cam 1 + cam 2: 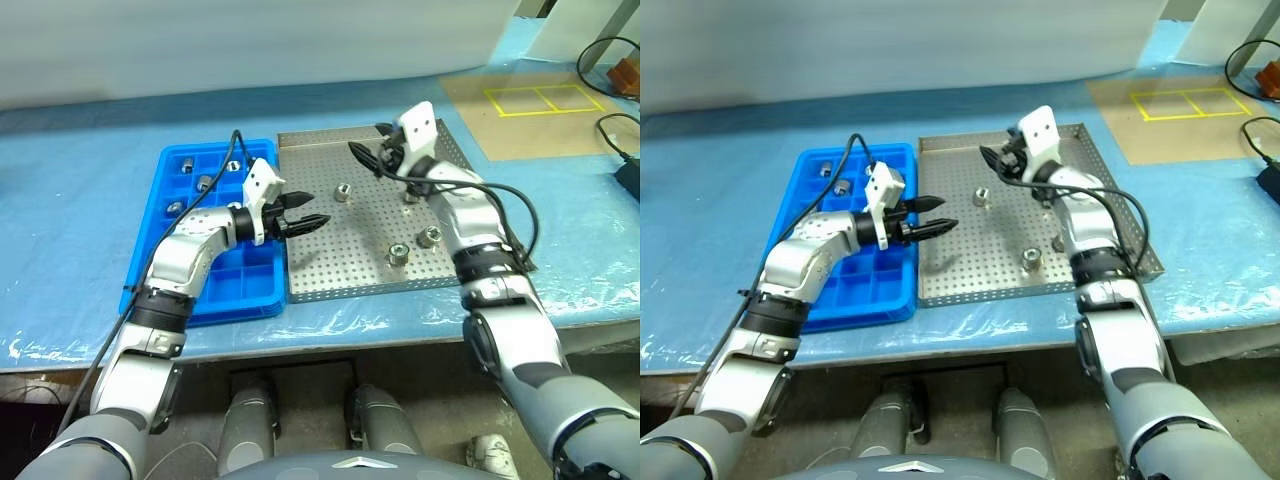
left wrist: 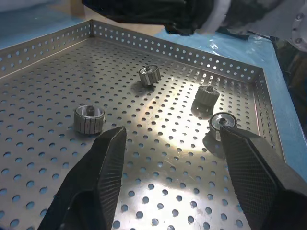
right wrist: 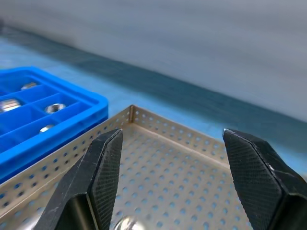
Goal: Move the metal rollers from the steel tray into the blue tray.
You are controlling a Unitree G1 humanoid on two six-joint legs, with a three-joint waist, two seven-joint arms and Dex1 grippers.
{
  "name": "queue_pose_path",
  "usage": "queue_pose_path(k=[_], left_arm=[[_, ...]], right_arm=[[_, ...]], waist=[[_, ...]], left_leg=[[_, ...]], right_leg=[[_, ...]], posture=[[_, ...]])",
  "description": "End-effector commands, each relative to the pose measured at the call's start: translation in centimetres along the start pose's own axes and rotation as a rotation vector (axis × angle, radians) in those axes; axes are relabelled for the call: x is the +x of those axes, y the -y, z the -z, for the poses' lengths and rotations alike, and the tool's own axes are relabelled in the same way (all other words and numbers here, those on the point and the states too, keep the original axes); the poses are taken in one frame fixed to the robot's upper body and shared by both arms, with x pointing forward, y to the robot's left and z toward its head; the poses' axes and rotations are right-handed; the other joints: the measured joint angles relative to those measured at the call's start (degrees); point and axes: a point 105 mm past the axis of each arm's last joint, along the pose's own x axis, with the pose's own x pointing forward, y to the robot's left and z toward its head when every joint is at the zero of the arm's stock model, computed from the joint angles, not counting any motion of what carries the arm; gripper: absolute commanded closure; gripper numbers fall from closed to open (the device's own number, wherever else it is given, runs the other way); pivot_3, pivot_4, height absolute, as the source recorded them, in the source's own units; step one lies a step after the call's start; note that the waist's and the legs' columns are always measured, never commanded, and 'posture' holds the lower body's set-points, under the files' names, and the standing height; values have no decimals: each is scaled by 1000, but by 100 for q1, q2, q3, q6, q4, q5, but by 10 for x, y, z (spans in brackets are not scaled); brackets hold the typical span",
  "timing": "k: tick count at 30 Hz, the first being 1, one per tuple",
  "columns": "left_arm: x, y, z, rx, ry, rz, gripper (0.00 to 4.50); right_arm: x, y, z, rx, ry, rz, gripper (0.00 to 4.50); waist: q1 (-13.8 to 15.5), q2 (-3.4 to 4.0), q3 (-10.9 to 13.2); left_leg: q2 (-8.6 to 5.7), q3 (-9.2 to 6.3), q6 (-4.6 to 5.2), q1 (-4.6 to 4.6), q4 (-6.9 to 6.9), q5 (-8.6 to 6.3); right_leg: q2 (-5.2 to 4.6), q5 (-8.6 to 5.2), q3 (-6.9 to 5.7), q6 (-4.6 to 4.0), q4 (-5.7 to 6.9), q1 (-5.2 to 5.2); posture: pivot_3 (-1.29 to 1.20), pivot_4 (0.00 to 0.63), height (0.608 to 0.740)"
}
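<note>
Four small shiny metal rollers [image 1: 342,192] lie scattered on the square perforated steel tray [image 1: 330,275], others already in the bright blue compartmented plastic tray [image 1: 175,165] beside it. Left gripper [image 1: 302,212] and right gripper [image 1: 364,152] hover over the steel tray, jaws apart, empty.

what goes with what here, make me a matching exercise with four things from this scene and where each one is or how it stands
Things:
1. left gripper
2. right gripper
3. blue tray
4. steel tray

Places or states:
a. perforated floor, with loose metal rollers on it
b. open and empty, above the far part of the steel tray
c. grid of compartments, with rollers in the far cells
d. open and empty, above the left part of the steel tray

Pairs: 1-d, 2-b, 3-c, 4-a
</note>
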Motion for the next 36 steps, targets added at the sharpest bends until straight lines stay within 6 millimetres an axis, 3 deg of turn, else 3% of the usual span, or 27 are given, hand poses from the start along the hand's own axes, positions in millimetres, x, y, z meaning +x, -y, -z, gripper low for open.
queue_pose_path(k=[1,7,15,22,32,36], left_arm=[[17,16,-8,65,16,112,1236],[58,55,3,178,-67,369,1236],[102,47,41,237,-226,349,1236],[116,32,44,203,-245,207,1236],[130,67,47,124,-215,359,1236],[129,69,55,130,-245,369,1236]], right_arm=[[-35,7,-48,-57,81,-19,1069],[-84,20,-41,-99,-28,69,1069],[-104,12,-44,-85,-21,164,1069],[-120,14,-35,-86,-57,240,1069],[-127,18,-25,-101,-88,301,1069],[-131,21,-21,-104,-103,327,1069]], waist=[[-4,0,0],[-23,-2,1],[-231,2,0],[-249,3,0],[-340,5,-1],[-394,5,-1]], left_leg=[[0,1,1,1,1,-1],[0,2,-2,40,-10,-1],[-6,6,-22,90,-20,-6],[-1,4,6,68,-18,-3],[-24,13,59,59,-12,-34],[-25,12,60,61,-10,-35]], right_leg=[[0,0,2,0,0,1],[0,0,4,1,-10,35],[5,0,24,5,-23,68],[17,4,19,10,-52,68],[-15,13,12,20,-105,93],[-16,13,12,20,-103,92]], posture=[[-302,150,740],[-355,150,740],[-469,150,740],[-527,150,740],[-560,150,740],[-569,150,740]])
